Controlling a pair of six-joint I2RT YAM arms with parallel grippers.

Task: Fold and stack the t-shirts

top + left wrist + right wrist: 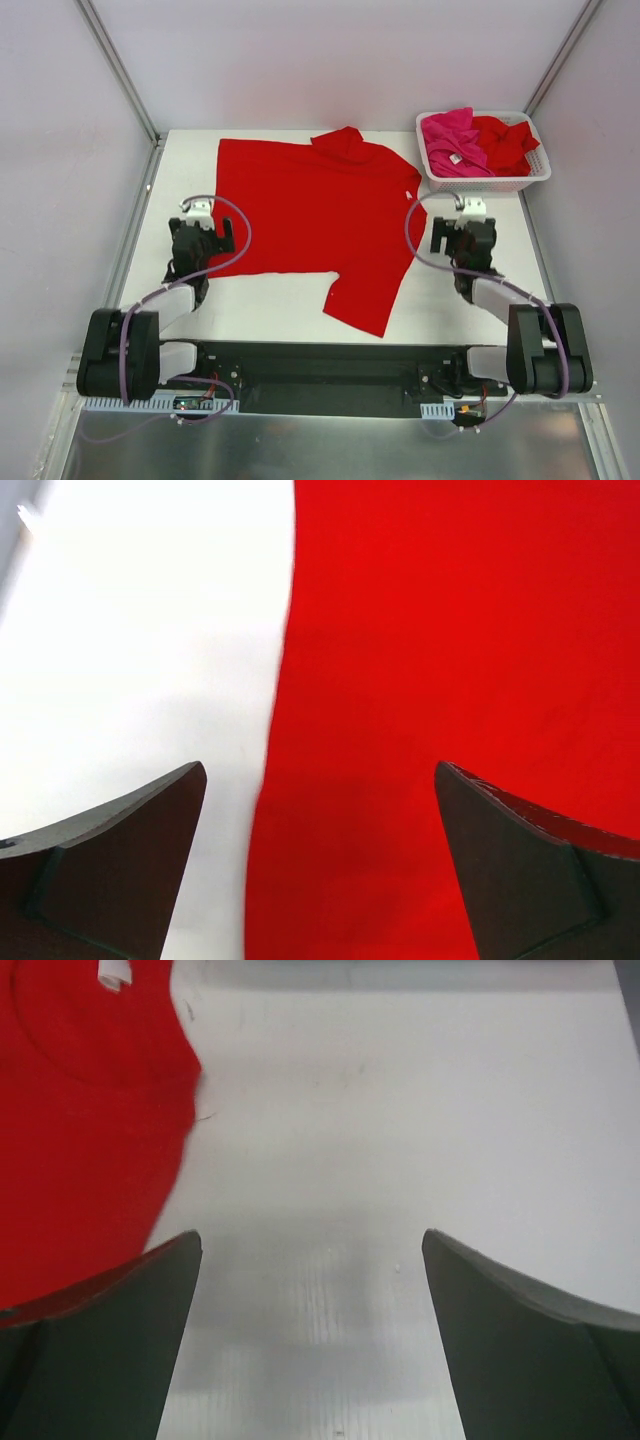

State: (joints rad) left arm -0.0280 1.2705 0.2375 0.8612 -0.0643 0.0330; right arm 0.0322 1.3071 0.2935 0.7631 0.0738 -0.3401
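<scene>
Black rail (330, 375), white table (270, 297), red t-shirt (310, 210), walls (330, 60)

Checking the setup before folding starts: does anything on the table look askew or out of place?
The spread red t-shirt lies mostly flat, but its far sleeve is bunched and folded over, unlike the near sleeve, which lies flat. In the basket, a magenta t-shirt and a second red t-shirt sit crumpled.

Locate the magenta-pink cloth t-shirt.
Top view, far right: the magenta-pink cloth t-shirt lies bunched in the left half of the white slotted plastic basket, beside a crumpled red t-shirt.
</scene>
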